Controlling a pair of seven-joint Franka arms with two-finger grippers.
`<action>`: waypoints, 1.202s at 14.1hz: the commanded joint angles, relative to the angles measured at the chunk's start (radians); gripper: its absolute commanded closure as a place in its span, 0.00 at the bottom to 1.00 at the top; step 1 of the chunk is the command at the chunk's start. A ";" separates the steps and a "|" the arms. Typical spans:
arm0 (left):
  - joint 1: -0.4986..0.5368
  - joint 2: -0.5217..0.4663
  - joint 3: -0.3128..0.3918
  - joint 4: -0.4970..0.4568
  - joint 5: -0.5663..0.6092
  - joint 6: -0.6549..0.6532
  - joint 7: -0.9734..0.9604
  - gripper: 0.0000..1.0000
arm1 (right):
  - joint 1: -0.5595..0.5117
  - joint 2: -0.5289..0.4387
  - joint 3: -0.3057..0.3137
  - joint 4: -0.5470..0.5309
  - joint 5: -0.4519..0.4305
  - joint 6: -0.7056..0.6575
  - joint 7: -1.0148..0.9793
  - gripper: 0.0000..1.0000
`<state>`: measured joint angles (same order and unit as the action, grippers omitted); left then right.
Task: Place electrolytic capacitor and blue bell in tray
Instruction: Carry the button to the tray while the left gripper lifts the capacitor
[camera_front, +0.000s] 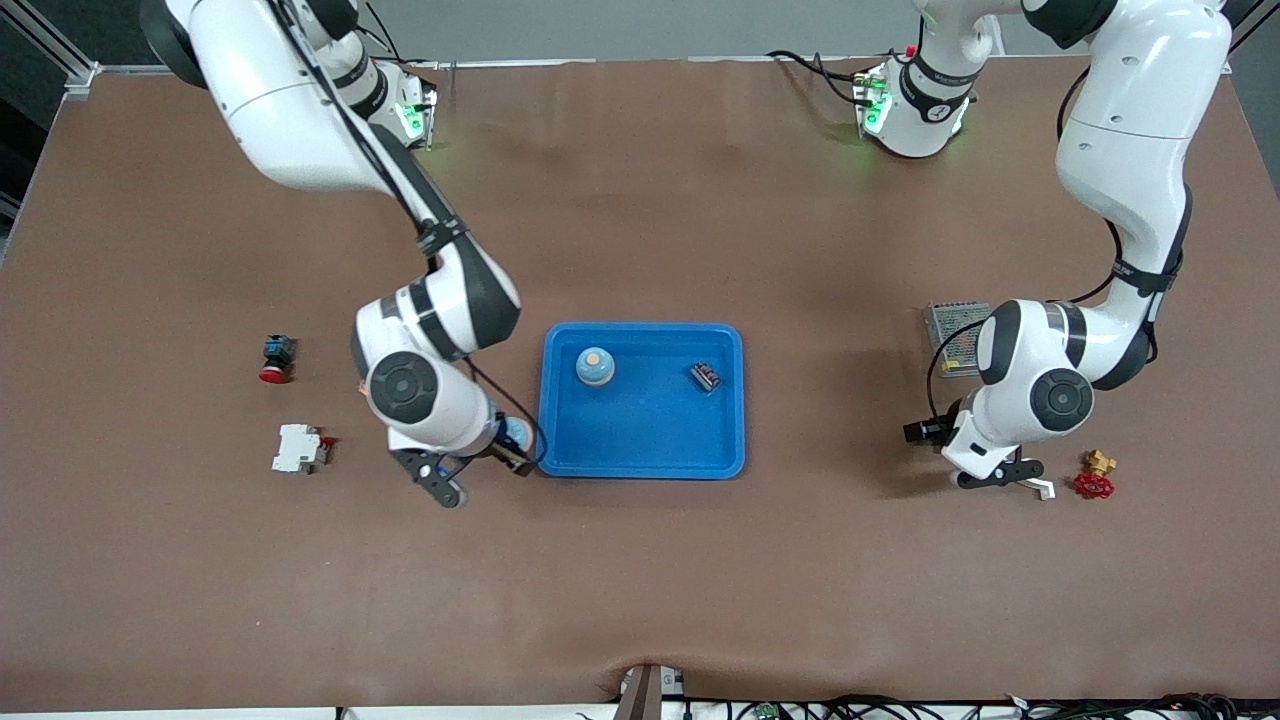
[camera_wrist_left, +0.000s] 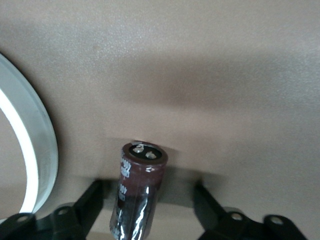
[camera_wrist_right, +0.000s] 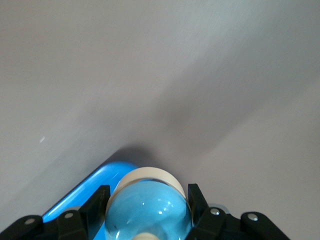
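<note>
Two blue bells (camera_front: 595, 367) (camera_wrist_right: 148, 212): one in tray (camera_front: 640, 466), one clamped by right gripper (camera_wrist_right: 147, 192); one capacitor (camera_wrist_left: 140, 200) between left gripper's (camera_wrist_left: 147, 189) parted jaws.

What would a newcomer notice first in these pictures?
The bright-blue tray at the table's middle, holding a small blue dome and a dark part. The right gripper grips a blue bell at the tray's corner; the left gripper, open, straddles a dark capacitor.

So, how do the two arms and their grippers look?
Both arms are glossy white with rounded shells, dark grey bands at the joints and round grey caps on the wrists. Black cables run along each. Green lights glow at both bases. The left gripper and the right gripper have slim black fingers.
</note>
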<state>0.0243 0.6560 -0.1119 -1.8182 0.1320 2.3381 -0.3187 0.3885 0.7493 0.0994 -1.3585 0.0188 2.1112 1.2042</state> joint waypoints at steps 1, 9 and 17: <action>-0.001 -0.003 0.001 -0.016 0.008 0.018 -0.013 0.67 | 0.052 -0.013 -0.010 -0.027 0.017 0.062 0.098 1.00; -0.006 -0.001 0.001 0.007 0.008 0.018 -0.016 1.00 | 0.138 0.038 -0.012 -0.097 0.017 0.236 0.198 1.00; -0.015 -0.021 -0.002 0.126 -0.002 -0.103 -0.026 1.00 | 0.148 0.081 -0.012 -0.093 0.017 0.245 0.204 1.00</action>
<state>0.0215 0.6506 -0.1127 -1.7468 0.1320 2.3145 -0.3217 0.5238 0.8224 0.0980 -1.4551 0.0201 2.3439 1.3918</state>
